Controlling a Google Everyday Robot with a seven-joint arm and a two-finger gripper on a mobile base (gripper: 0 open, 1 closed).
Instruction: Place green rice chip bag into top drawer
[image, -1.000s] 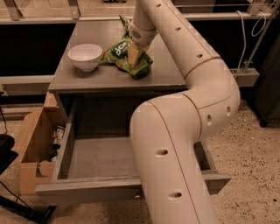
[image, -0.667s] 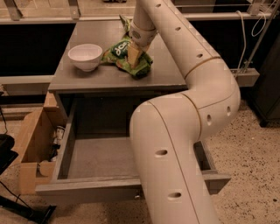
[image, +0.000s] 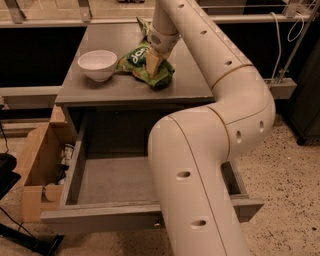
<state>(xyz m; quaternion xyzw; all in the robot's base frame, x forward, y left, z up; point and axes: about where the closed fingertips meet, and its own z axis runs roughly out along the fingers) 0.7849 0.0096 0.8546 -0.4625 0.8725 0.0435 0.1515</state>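
Our arm fills the centre-right of the view. Lower link rises from the bottom edge, close to us, leaning slightly left. Hard bend at the elbow on the right. From there the upper link runs up and left, away from us. Wrist sits at top centre, turned downward. Gripper hangs just below the wrist at the far end of our reach, pointing down. White shell, round holes along both links.

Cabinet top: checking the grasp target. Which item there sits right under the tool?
The green rice chip bag, right of the white bowl; the tool is right over it, while the bowl stands apart.
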